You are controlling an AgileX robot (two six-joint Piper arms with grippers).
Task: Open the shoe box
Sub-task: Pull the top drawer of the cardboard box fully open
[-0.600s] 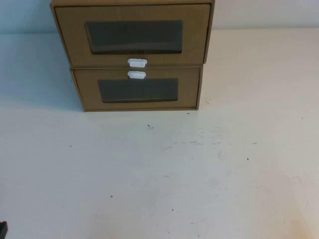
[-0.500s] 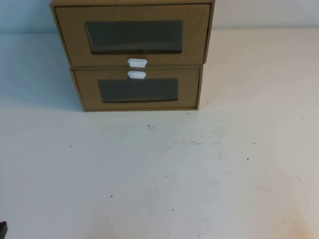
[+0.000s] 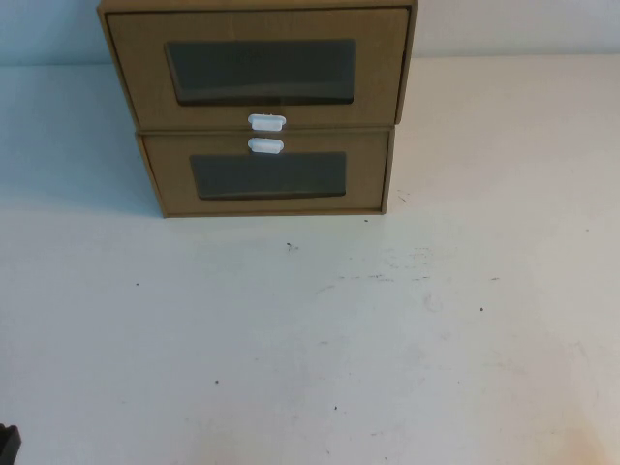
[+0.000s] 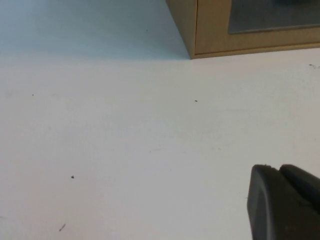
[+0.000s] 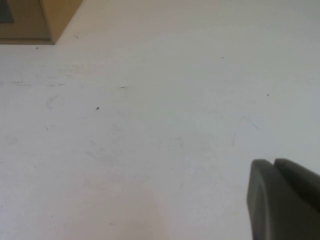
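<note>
Two brown cardboard shoe boxes are stacked at the table's far side, the upper box [image 3: 136, 68] on the lower box [image 3: 368, 179]. Each has a dark window in a closed front flap and a white pull tab: the upper tab [image 3: 266, 122] sits just above the lower tab [image 3: 265, 145]. My left gripper [image 4: 276, 168] is shut and holds nothing; it hovers low over the table, far short of the lower box's corner [image 4: 215, 25], and shows as a dark bit [image 3: 8, 444] at the near left edge. My right gripper [image 5: 273, 161] is shut and empty, and the high view does not show it.
The white table [image 3: 310, 329] spreads out in front of the boxes, marked only by small dark specks and faint scuffs. A pale wall stands behind the boxes. The lower box's right corner [image 5: 55, 15] shows in the right wrist view.
The dark bit of my left gripper at the near left corner has crept slightly further into the high view. The boxes have not moved.
</note>
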